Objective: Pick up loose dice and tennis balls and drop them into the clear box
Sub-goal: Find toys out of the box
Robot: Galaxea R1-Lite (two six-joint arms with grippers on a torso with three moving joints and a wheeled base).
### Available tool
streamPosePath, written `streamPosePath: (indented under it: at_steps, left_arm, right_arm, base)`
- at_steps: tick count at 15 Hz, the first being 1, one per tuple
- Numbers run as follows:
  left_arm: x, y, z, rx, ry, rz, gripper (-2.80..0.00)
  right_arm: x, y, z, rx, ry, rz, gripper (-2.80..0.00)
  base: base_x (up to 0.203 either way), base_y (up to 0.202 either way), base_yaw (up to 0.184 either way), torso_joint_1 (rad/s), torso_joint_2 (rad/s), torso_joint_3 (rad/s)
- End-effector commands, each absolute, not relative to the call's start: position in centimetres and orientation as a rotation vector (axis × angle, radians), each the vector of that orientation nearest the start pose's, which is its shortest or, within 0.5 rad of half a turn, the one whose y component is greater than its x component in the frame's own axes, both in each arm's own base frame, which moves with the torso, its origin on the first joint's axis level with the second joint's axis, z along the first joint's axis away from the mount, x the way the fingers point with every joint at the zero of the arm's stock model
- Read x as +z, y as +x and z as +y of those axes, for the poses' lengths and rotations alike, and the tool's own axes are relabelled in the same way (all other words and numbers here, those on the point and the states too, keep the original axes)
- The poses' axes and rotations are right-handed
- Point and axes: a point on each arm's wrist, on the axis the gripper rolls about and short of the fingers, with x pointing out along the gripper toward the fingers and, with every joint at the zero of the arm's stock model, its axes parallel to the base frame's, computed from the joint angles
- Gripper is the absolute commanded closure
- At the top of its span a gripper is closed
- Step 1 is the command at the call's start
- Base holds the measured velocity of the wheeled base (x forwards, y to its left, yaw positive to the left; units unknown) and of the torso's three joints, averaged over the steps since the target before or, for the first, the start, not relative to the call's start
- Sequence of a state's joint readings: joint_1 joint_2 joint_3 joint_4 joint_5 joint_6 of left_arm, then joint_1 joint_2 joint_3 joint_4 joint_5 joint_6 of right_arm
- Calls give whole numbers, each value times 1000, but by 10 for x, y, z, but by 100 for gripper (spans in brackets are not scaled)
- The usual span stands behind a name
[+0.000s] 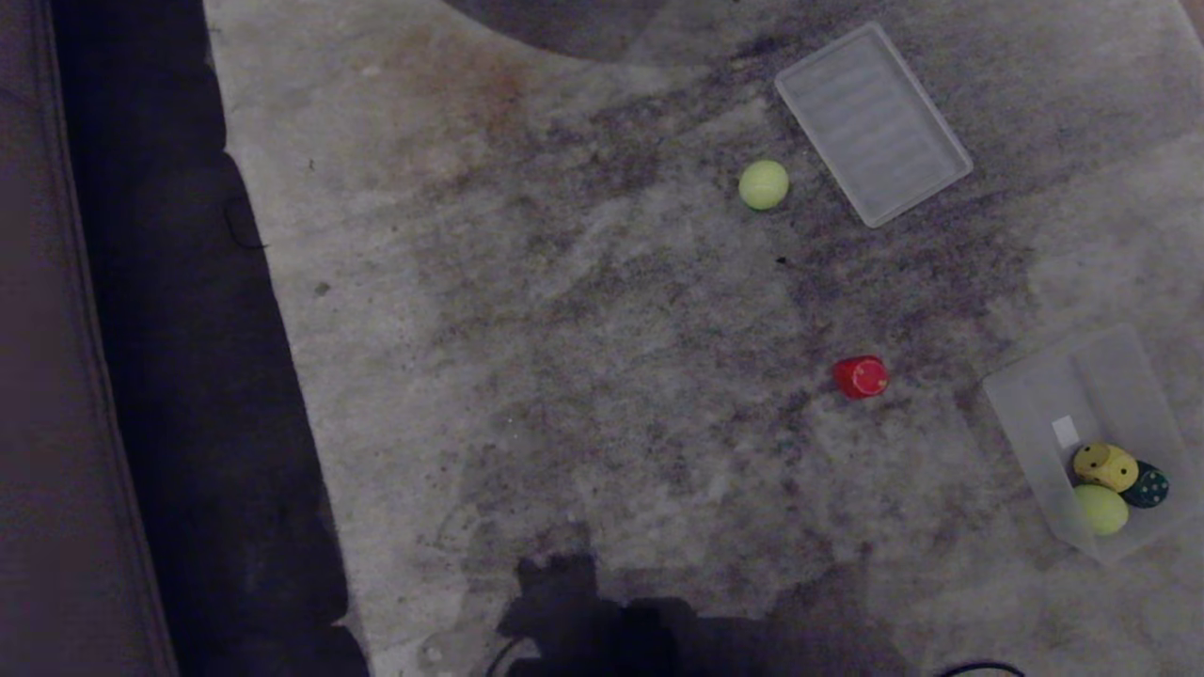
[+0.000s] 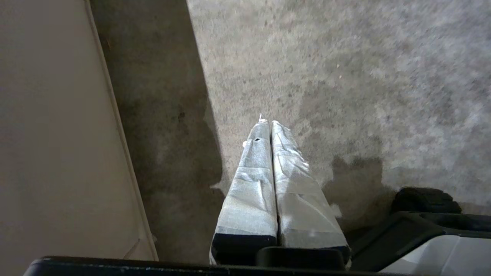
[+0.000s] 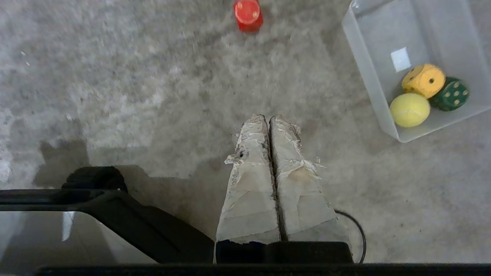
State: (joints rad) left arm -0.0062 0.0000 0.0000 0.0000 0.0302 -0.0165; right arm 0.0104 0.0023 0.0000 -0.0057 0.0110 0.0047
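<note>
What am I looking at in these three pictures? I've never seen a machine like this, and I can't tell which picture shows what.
These come from one wheeled robot with two arms. One picture looks down at the carpet from a camera on its head; the others come from cameras on its wrists, looking along each claw. The left claw and right claw are taped finger pairs, both shut and holding nothing, above the carpet.

On the floor lie a loose tennis ball and a red die. Beside the ball lies a flat ribbed lid. The clear box already holds a yellow die, a dark green die and another ball.
</note>
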Motion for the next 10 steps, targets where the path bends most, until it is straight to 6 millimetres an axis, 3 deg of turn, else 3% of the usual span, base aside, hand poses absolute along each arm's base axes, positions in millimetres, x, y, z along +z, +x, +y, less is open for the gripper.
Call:
streamPosePath:
  at_steps: [1,7,10]
  left_arm:
    - [75,-23,1,25,-17,3,0]
    - [75,-23,1,23,-18,3,0]
    - [75,-23,1,22,-17,3,0]
  right_arm:
    - [75,-22,0,22,5,-1,0]
    - [75,-22,0,21,3,-2,0]
    - [75,-22,0,21,5,-1,0]
  base:
    - [0,0,0,3,6,-204]
    - [0,0,0,2,2,-196]
    - [0,0,0,1,2,-81]
